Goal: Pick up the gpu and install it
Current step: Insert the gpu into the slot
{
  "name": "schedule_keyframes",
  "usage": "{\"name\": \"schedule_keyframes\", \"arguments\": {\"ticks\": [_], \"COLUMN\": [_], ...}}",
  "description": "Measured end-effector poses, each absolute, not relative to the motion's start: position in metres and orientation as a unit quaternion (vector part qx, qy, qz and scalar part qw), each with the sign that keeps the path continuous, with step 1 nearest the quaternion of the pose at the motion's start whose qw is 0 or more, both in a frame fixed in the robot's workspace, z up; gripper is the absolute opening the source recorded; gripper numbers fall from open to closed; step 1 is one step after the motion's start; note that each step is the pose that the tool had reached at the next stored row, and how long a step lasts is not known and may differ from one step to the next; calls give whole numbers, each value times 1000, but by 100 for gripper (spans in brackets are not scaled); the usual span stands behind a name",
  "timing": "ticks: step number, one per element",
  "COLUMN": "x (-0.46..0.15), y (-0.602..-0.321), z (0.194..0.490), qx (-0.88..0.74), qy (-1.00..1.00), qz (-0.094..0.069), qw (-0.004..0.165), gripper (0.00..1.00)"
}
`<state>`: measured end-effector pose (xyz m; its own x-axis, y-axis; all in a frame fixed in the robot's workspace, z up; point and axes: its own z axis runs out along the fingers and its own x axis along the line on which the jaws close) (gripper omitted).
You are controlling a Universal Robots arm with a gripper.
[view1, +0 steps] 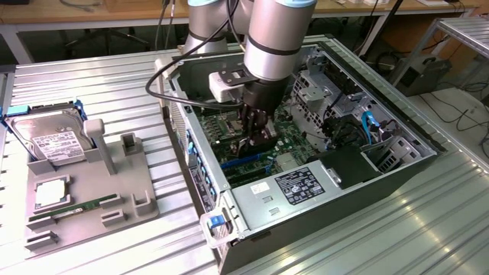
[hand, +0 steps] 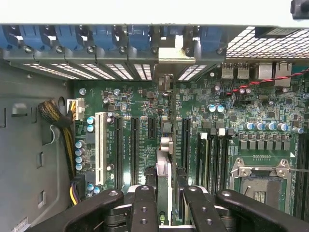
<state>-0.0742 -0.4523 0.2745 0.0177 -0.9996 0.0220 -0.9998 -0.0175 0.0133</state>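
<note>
Our gripper [hand: 166, 212] is narrowed onto the gpu [hand: 163, 171]. It pinches the card's flat faces so the card stands on edge, running lengthwise with the black slots of the motherboard [hand: 142, 101] beneath, which we judge is the attitude a slot needs. We cannot tell whether the card is seated. Beyond, in the exterior view, at about nine o'clock from the case [view1: 344, 212], the hard drive [view1: 54, 143] and memory stick [view1: 77, 209] sit in their holder [view1: 118, 183] on the tabletop [view1: 382, 246].

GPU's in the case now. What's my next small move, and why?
Probably ease straight down a little. The gripper holds the gpu edge-on above the motherboard, its bracket already at the rear openings; whether the edge has met a slot is hidden.
</note>
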Motion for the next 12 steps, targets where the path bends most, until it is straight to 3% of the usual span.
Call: {"name": "schedule_keyframes", "arguments": {"ticks": [12], "x": [-77], "y": [-452], "z": [268], "qx": [708], "qy": [-706], "qz": [3], "qw": [12], "gripper": [26]}}
